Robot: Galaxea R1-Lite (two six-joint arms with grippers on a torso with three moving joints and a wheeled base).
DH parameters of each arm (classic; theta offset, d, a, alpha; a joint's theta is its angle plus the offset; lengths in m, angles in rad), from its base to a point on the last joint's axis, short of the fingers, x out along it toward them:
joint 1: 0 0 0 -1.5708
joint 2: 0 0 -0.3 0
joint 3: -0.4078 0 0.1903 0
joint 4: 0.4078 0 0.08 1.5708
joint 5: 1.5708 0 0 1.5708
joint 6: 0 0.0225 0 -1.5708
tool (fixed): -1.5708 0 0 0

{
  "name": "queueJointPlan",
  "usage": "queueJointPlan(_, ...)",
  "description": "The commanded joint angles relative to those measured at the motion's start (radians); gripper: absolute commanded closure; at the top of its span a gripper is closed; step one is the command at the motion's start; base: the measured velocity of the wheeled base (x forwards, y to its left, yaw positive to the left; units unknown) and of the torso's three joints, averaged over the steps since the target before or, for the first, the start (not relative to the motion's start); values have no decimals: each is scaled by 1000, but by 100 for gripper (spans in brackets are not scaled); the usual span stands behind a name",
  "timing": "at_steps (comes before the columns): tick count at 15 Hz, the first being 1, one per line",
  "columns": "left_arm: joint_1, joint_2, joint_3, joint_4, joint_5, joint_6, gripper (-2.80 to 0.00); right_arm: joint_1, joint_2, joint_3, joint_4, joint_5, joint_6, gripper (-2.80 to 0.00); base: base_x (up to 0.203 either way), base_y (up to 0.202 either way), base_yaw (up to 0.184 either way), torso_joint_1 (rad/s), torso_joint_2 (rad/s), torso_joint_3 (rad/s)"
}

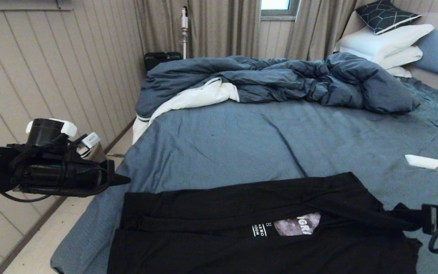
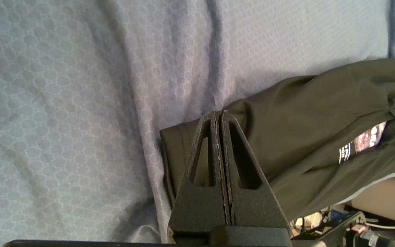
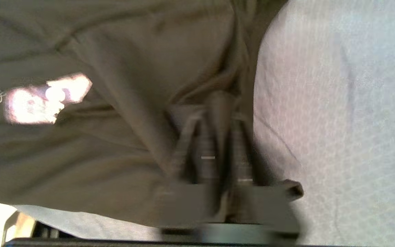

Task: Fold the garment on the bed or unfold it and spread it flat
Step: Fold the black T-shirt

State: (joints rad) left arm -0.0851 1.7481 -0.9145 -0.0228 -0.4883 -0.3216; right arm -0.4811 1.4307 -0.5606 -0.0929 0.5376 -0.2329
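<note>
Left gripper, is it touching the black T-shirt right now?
Apart. The head view shows the left gripper, shut, hanging in the air to the left of the black T-shirt, with bed sheet showing between them.

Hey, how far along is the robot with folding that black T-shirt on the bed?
Partway. Done: the T-shirt lies on the bed with its far part folded over, the print half covered. In hand: the right claw is at the shirt's right edge, with a strip of cloth between its fingers. Left: the near part and neatening; the left claw hovers shut.
</note>
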Motion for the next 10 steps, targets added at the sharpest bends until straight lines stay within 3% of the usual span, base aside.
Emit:
queueJointPlan(1, -4, 4, 2, 0, -3, -2, 0, -6, 37, 44, -15, 3, -17, -280, 0, 0, 0, 0, 0, 0)
queueJointPlan(6, -5, 11, 2, -2, -3, -2, 0, 2, 45, 62, -45, 9, -38, -280, 0, 0, 0, 0, 0, 0)
queueJointPlan(10, -5, -4, 2, 0, -3, -5, 0, 1, -9, -74, -21, 10, 19, -280, 0, 0, 0, 0, 0, 0)
